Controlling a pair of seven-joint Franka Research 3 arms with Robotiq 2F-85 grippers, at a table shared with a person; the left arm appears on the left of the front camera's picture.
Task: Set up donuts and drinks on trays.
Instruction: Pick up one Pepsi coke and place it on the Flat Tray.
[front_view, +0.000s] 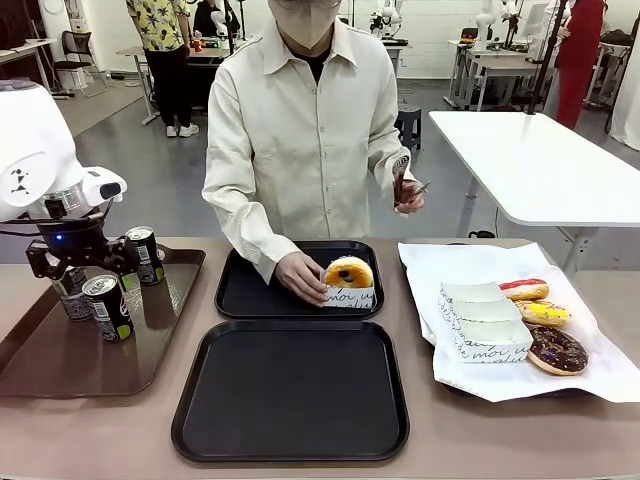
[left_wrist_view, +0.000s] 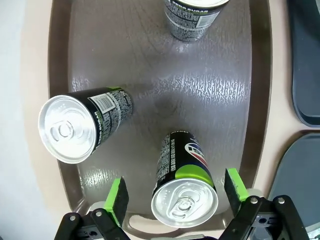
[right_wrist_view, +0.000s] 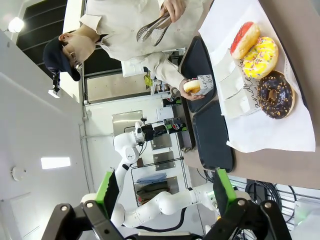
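Observation:
Over the long brown tray my left gripper hangs open above three drink cans. In the left wrist view the gripper has the silver top of one can between its green pads, untouched. A person's hand holds a sleeved donut on the far black tray. The near black tray is bare. Red, yellow and chocolate donuts lie on white paper. My right gripper is open, holding nothing.
A stack of white paper sleeves sits beside the donuts on the paper-lined tray at the right. The person's other hand holds metal tongs above the table. Two more cans stand on the brown tray.

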